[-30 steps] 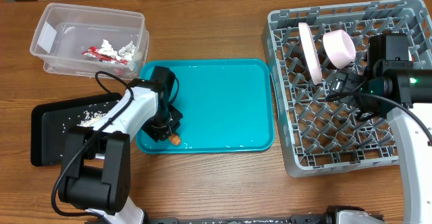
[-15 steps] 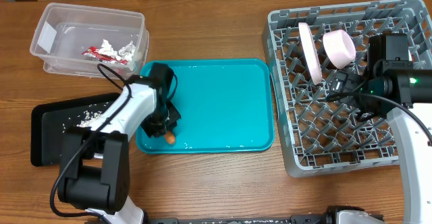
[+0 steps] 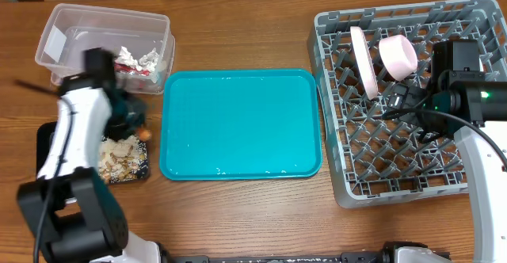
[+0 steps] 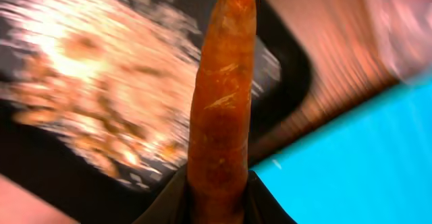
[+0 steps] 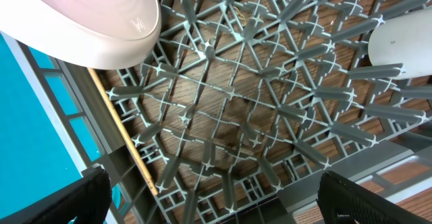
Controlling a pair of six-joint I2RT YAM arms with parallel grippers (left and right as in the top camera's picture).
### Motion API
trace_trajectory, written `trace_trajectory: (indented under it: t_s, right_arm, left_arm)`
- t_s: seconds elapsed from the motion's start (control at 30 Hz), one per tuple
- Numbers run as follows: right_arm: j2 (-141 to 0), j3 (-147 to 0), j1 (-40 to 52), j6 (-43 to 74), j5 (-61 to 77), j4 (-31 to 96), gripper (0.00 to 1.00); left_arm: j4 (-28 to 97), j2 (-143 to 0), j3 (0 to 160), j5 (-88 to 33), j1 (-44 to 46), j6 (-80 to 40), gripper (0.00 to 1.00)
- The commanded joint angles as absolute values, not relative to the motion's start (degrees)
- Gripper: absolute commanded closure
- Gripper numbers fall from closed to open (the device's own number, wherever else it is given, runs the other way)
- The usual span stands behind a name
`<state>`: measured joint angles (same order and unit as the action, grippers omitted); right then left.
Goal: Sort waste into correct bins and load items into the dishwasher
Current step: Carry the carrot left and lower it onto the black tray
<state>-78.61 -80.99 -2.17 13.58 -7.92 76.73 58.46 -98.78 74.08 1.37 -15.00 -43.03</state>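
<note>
Wood-grain table (image 3: 238, 207): left fingers (image 4: 165, 207) pinch a tapered, rough orange carrot (image 4: 219, 109) over the black tray (image 4: 287, 75) (right fingers (image 5: 378, 200) spread, empty).

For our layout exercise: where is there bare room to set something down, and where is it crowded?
Bare: the teal tray, between black scrap tray and dish rack; the rack's near-left part. Crowded: left gripper with carrot over scrap tray; pink plate, pink cup at rack's back.
</note>
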Motion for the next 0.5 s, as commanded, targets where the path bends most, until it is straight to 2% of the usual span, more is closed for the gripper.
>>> trace_trajectory:
  t_s: [0.0,0.2,0.47]
  right_arm:
    - [-78.56,-80.95,-2.39,13.43,-8.54,76.58,0.0]
    - [-78.56,-80.95,-2.39,13.45,-8.51,76.62,0.0]
    - [-78.56,-80.95,-2.37,13.45,-8.51,76.66,0.0]
  left_arm:
    - [58.7,-97.82,74.61,2.35,-21.63,-41.95,0.96]
    - [57.1,-98.94,73.97,4.67,-30.39,-41.98,0.96]
    - [54.04,-105.14,73.97,8.54,-34.24,-41.65,0.96]
